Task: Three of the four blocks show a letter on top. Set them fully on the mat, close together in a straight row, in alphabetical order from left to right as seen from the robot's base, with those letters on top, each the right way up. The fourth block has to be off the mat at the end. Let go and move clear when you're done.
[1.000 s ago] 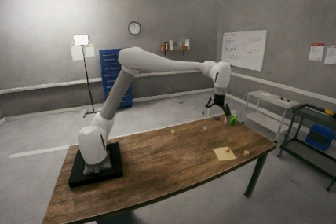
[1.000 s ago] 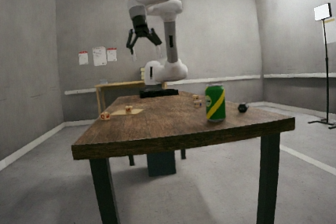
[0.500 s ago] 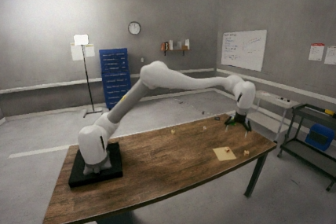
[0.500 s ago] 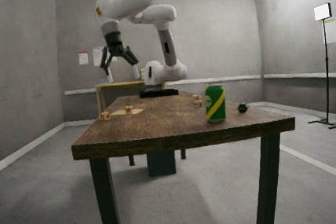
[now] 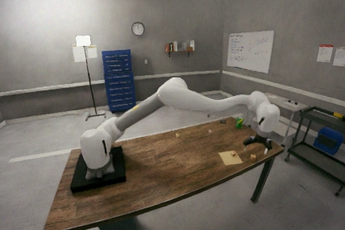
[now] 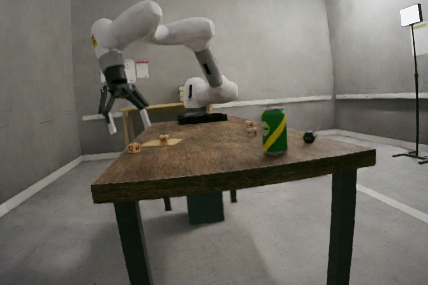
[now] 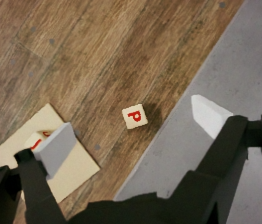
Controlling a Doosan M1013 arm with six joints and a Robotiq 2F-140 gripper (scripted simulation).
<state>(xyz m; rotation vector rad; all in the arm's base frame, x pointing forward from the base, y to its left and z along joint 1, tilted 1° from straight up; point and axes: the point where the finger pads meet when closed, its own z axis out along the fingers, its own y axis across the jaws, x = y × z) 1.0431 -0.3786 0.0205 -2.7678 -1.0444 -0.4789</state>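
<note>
A cream block with a red P on top (image 7: 135, 116) (image 5: 253, 156) (image 6: 134, 148) lies on the wood beside the mat, near the table edge; its P is turned sideways in the wrist view. A second block (image 7: 33, 138) (image 5: 233, 153) (image 6: 164, 139) sits on the tan mat (image 7: 78, 166) (image 5: 226, 159) (image 6: 175, 141); my left finger in the wrist view hides most of its red letter. Two more blocks, one (image 5: 177, 135) (image 6: 249, 124) and another (image 5: 209, 131) (image 6: 251, 133), lie off the mat, letters unreadable. My gripper (image 7: 131, 120) (image 5: 255, 150) (image 6: 130, 127) is wide open and empty above the P block.
A green and yellow can (image 5: 239, 123) (image 6: 274, 130) stands at the table's far end. A small black object (image 5: 222, 122) (image 6: 309, 137) lies near it. The wooden table's edge (image 6: 225, 182) runs close past the P block, with the floor beyond.
</note>
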